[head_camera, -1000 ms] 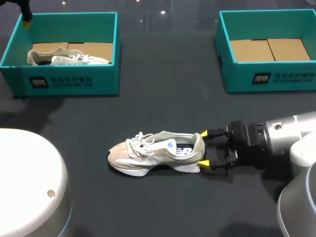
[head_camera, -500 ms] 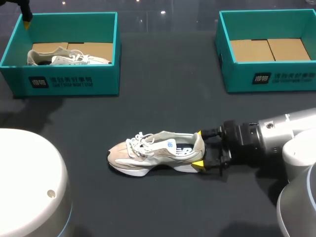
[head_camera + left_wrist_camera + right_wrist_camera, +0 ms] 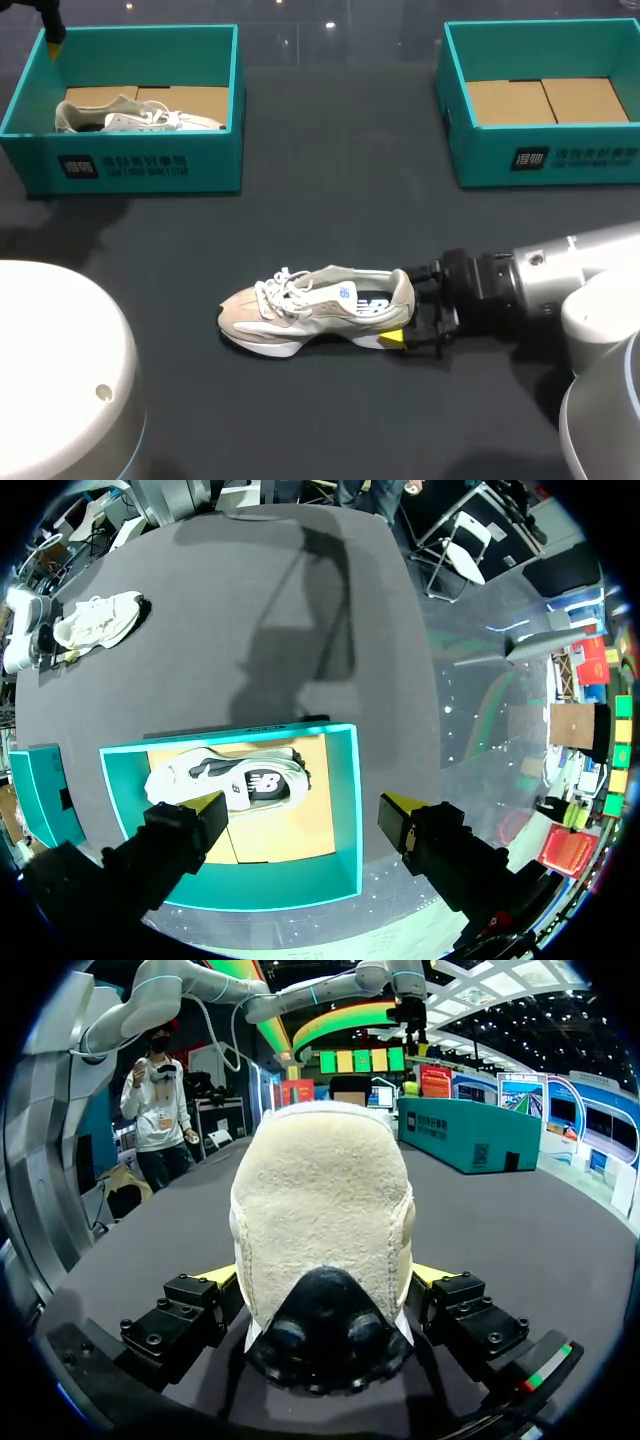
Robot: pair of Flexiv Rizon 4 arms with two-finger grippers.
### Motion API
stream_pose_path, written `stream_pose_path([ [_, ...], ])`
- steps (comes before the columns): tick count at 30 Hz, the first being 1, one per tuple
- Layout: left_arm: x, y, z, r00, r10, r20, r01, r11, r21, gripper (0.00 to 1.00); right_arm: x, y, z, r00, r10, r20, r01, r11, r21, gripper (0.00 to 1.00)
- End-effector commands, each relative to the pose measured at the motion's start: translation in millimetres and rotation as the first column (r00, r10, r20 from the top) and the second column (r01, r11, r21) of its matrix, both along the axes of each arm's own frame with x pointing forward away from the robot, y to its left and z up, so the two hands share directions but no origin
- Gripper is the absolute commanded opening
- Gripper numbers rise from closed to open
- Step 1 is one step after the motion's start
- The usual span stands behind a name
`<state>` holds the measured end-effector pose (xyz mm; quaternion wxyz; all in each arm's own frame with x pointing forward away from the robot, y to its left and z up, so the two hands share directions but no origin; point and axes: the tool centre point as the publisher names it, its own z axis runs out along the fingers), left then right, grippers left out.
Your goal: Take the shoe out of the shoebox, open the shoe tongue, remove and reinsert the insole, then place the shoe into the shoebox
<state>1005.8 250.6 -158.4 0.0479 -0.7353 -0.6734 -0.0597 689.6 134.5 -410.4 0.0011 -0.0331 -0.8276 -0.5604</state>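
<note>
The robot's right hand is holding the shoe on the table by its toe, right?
No. The right gripper has the shoe on the table by its heel, not its toe. The right wrist view shows the heel between its two fingers.

Right arm (image 3: 590, 262): silver-grey rounded casing, black ribbed wrist collar.
Right gripper (image 3: 326, 1274): black blocky fingers, small screws, yellow tips, red-green stripe.
Left gripper (image 3: 303, 806): black fingers, yellow tips.
</note>
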Motion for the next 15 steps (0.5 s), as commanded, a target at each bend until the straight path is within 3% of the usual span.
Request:
stream_pose_path([
  [1, -0.6, 0.1, 0.5, 1.0, -0.001, 0.001, 0.001, 1.0, 0.002, 1.0, 3.0, 6.7, -4.2, 1.0, 0.003, 0.0, -0.003, 1.0, 0.003, 1.0],
  [15, -0.6, 0.1, 0.5, 1.0, -0.001, 0.001, 0.001, 1.0, 0.002, 1.0, 6.3, 15.6, -9.1, 1.0, 0.014, -0.006, -0.014, 1.0, 0.019, 1.0],
])
